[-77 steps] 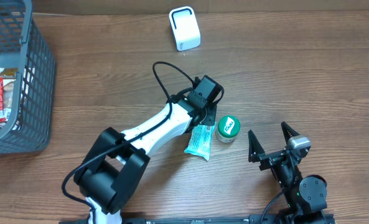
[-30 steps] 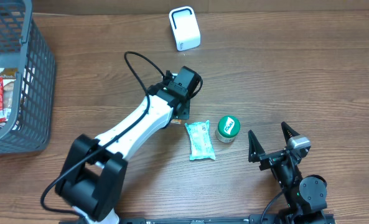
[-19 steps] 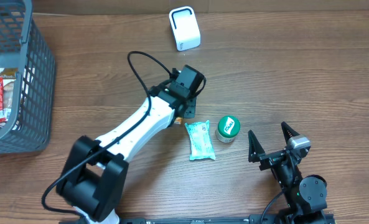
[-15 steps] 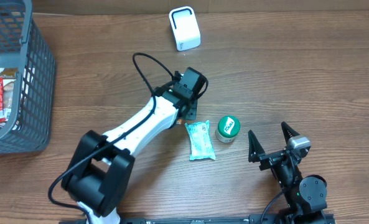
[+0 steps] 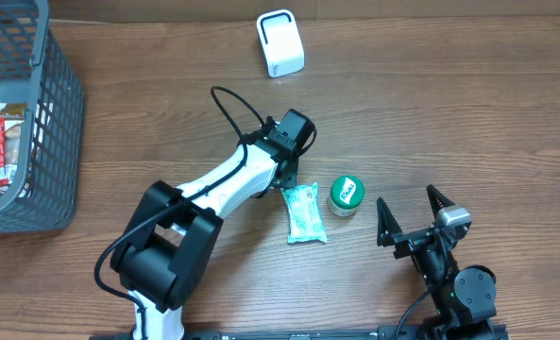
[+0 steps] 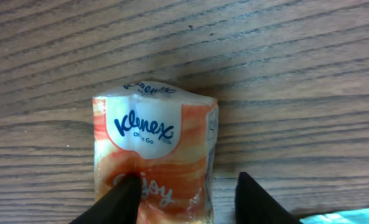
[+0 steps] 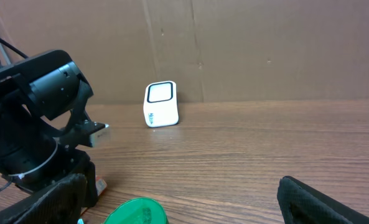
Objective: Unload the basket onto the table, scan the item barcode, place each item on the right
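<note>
An orange Kleenex tissue pack (image 6: 153, 155) lies flat on the wooden table, in the lower left-centre of the left wrist view. My left gripper (image 6: 189, 179) is open and straddles the pack's near end. One finger (image 6: 119, 202) overlaps the pack's left part. The other finger (image 6: 259, 199) stands just off its right edge with a gap. From overhead the left gripper (image 5: 284, 178) hides the pack. A white barcode scanner (image 5: 280, 42) stands at the back of the table. My right gripper (image 5: 407, 200) rests open and holds nothing at the front right.
A teal packet (image 5: 305, 212) lies just right of the left gripper, with a green-lidded tub (image 5: 346, 194) beside it. A grey basket (image 5: 58, 123) holding packets stands at the far left. The right wrist view shows the scanner (image 7: 160, 104) and the tub's lid (image 7: 137, 213).
The left arm has shifted a little to the left, away from the teal packet, and its jaws have narrowed. The teal packet has turned; the right arm and the tub have not moved.
</note>
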`<state>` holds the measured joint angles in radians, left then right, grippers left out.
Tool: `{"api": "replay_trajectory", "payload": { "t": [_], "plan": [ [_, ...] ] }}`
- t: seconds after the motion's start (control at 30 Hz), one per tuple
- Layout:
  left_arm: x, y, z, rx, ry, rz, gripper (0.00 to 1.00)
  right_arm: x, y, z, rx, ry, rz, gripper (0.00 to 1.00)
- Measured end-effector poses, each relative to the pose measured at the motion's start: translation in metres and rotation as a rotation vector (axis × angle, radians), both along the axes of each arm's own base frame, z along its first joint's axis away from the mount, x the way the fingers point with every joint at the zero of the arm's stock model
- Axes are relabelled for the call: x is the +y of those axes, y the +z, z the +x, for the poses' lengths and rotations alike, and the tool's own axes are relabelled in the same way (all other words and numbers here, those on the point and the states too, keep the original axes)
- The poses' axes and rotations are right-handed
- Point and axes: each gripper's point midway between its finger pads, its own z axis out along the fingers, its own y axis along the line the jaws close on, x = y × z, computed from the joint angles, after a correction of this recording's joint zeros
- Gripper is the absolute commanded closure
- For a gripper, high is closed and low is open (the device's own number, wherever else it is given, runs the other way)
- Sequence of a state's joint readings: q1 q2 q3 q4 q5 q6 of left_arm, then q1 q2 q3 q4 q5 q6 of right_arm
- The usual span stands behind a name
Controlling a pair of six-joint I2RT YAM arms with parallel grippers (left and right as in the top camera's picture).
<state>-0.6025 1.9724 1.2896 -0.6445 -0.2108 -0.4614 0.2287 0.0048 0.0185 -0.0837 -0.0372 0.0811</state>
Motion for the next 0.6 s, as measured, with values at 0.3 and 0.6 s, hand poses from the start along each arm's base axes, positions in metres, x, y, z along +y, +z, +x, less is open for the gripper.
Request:
{"api": "replay_trajectory", "payload": {
  "t": [0.3, 0.6],
  "plan": [
    [0.0034, -0.0038, 0.0024, 0.001, 0.005, 0.032, 0.71, 0.0, 0.0, 0.0, 0.0, 0.0, 0.0, 0.0],
    [0.0077, -0.0029, 0.0042, -0.007, 0.0, 0.06, 0.96, -0.0001, 0.0001, 0.0, 0.0, 0.0, 0.0, 0.0]
  ]
}}
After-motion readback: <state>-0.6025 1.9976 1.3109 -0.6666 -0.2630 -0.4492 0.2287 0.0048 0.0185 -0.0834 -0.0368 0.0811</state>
